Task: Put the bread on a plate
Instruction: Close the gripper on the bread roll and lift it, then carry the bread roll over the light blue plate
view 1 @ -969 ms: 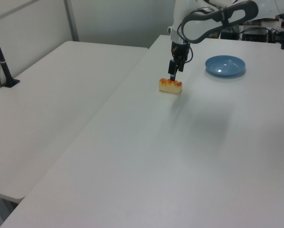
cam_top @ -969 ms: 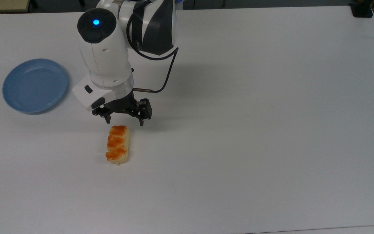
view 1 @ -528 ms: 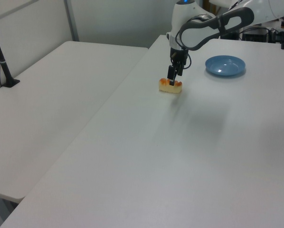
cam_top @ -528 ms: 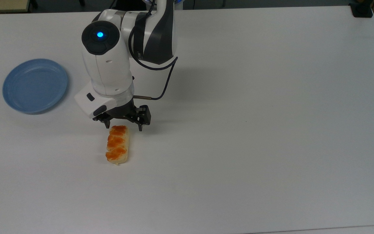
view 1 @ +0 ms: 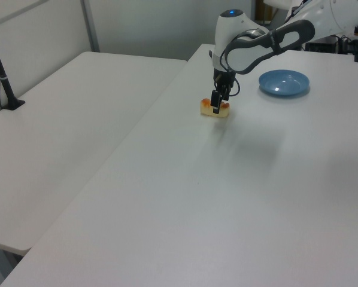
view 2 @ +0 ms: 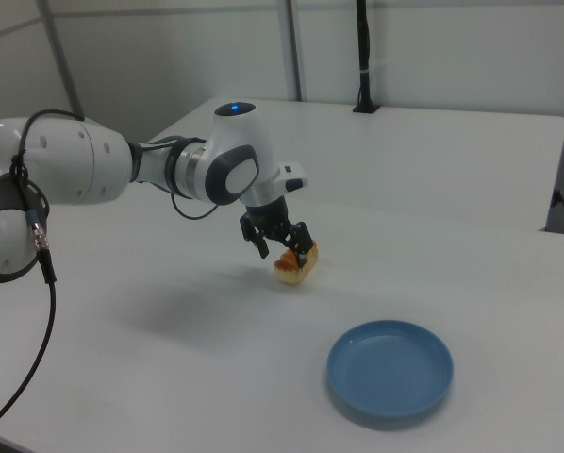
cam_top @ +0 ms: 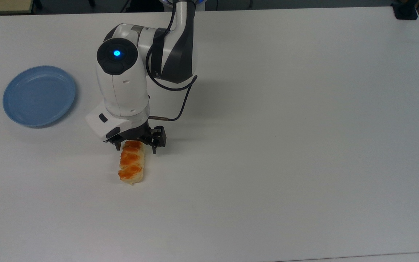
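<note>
In the top view, the bread (cam_top: 132, 162) lies on the white bench (cam_top: 286, 145) left of the frame's centre, its long side running up and down the frame. The gripper (cam_top: 135, 147) sits over the loaf's upper end with its fingers apart, one on each side of that end; whether they touch it cannot be told. The plate (cam_top: 39, 95) rests bare at the left edge of the frame, well apart from the bread.

In the left view, the gripper (view 1: 217, 109) hangs at the bread (view 1: 214, 108) in the upper middle, with the plate (view 1: 284, 82) to the upper right.

In the right view, the gripper (view 2: 284, 250) straddles the bread (view 2: 292, 265) at the frame's centre, fingers spread. The plate (view 2: 389, 370) lies at lower right.
</note>
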Controlling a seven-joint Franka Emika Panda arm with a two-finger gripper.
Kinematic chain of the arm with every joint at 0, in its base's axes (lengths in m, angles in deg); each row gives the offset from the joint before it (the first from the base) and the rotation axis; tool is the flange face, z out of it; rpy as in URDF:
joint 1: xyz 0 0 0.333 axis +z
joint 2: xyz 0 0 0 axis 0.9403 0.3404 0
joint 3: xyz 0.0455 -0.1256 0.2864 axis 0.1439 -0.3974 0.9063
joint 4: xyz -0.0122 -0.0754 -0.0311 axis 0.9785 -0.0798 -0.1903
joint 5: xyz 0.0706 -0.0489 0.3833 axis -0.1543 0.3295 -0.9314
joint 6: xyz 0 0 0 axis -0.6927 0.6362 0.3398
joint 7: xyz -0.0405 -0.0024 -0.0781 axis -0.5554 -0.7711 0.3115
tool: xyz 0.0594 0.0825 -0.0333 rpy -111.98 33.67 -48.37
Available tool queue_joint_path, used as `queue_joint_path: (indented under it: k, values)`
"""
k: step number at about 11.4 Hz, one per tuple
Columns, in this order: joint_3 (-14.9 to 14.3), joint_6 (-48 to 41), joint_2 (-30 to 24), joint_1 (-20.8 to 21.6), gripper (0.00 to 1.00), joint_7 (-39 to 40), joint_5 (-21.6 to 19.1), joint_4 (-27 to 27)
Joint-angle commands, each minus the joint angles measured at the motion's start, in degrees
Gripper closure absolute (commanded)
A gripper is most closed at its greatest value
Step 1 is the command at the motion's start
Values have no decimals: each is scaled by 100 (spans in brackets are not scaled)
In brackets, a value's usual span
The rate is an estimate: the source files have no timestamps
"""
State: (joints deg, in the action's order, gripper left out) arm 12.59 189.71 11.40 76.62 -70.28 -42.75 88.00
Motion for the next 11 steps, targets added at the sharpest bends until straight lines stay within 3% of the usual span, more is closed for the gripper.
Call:
queue_joint_path:
  k: [1, 2, 3, 4, 5, 7, 11]
  values:
    - [-7, 106, 86, -20, 31, -375, 137, -75]
    - [-7, 97, 86, -20, 52, -393, 128, -75]
    - [-7, 106, 86, -20, 59, -402, 128, -75]
    - [-7, 106, 86, -20, 60, -394, 137, -75]
    - [-7, 97, 86, -20, 71, -393, 137, -75]
    - [-15, 62, -27, -29, 75, -402, 137, -66]
    - [-77, -270, -879, -414, 74, -332, 198, 215]
